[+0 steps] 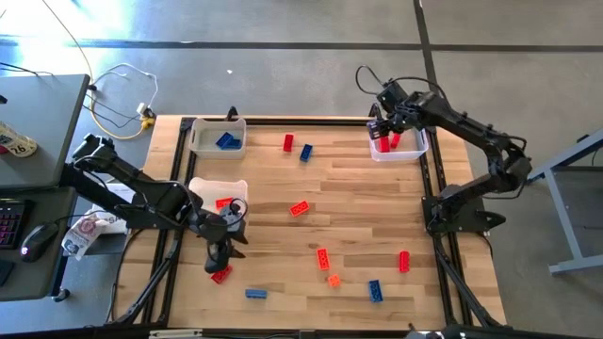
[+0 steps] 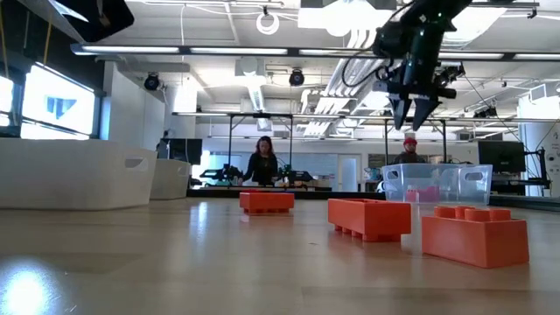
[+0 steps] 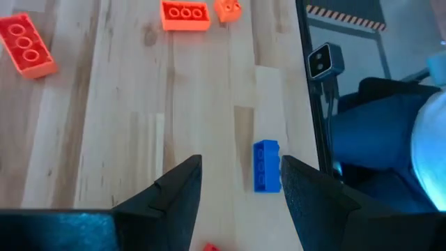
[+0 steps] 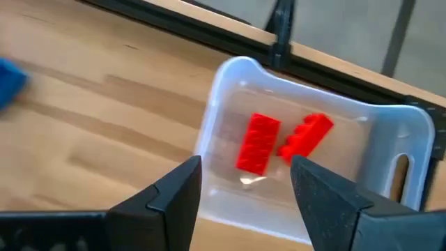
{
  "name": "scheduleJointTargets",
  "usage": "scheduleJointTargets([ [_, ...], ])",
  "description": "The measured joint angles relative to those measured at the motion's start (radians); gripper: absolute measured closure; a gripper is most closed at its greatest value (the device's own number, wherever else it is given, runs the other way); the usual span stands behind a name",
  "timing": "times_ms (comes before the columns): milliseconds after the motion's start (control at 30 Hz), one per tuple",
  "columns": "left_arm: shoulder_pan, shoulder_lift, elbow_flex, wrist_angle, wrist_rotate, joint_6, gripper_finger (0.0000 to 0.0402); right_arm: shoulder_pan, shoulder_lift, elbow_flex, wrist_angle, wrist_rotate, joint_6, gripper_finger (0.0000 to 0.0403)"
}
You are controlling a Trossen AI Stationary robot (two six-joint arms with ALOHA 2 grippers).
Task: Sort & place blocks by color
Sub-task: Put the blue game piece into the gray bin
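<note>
The right gripper (image 4: pixel 240 192) hung with its dark fingers about half open and nothing between them, directly above the clear rectangular plastic bin (image 4: pixel 230 80) at the table's far right corner. Two red studded plastic bricks (image 4: pixel 259 143) lay side by side on that bin's floor.

The left gripper (image 3: pixel 237 185) was also about half open and empty, low over the wooden table (image 1: pixel 358 198) near its front left. A small blue studded brick (image 3: pixel 265 165) lay on the boards just ahead of its fingers, and a red brick (image 1: pixel 221 274) sat beside it. Red, orange and blue bricks were scattered across the middle. A blue brick (image 1: pixel 226 141) rested in the white bin (image 1: pixel 200 143) at the far left.
</note>
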Motion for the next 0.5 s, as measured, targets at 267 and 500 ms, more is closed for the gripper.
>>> scheduleJointTargets([
  [267, -0.108, 0.03, 0.004, -0.024, -0.095, -0.096, 0.0218, 0.112, -0.034, 0.0, 0.001, 0.004, 0.097, 0.0197],
  [500, -0.179, 0.128, 0.004, 0.027, -0.16, -0.13, 0.0218, 0.181, -0.034, 0.0, 0.015, 0.035, 0.154, 0.0197],
])
